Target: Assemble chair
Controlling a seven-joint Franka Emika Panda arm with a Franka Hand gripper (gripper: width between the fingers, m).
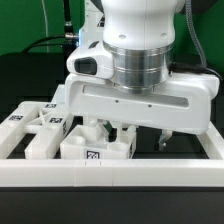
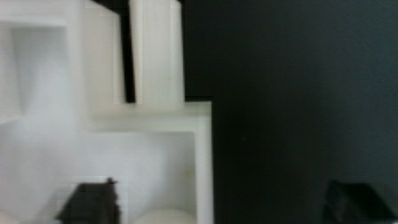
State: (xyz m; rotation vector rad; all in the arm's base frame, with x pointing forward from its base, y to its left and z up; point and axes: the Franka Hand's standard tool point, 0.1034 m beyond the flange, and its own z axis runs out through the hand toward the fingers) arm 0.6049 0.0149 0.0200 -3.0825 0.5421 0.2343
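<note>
The gripper (image 2: 222, 203) has its jaws spread wide, grasping nothing; only its dark fingertips (image 2: 89, 203) show, and they are cut off. One jaw hangs over a blurred white chair part (image 2: 107, 150) whose edge runs between the jaws and whose shape is unclear. Under the other jaw lies the black table (image 2: 302, 90).

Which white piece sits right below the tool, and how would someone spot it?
Find the big white robot arm filling the exterior view and follow it down to its open tool. Just below, behind the long white front rail, lies a blocky white chair part. Of all the tagged pieces, its marker tag sits nearest that rail.
</note>
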